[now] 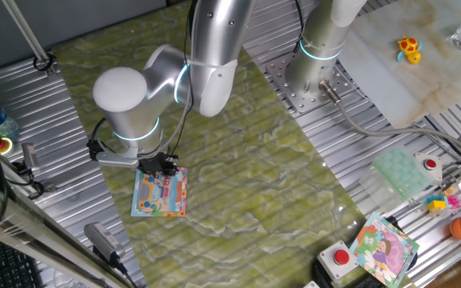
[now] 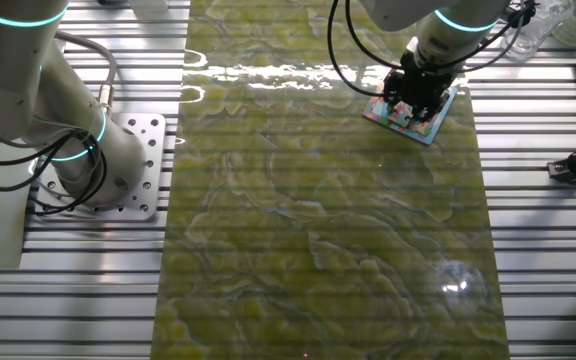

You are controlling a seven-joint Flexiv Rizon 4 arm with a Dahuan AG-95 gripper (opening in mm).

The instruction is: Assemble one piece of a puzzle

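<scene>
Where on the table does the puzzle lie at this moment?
In one fixed view the puzzle lies flat on the green mat's lower-left part, directly under the gripper.

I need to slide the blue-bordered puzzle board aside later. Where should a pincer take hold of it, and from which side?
The puzzle lies flat on the green mat, so probably only its thin edge can be pinched. Come low from its bare edge farthest from the pincer, which hangs over the opposite edge; first tipping or sliding it may be necessary.
</scene>
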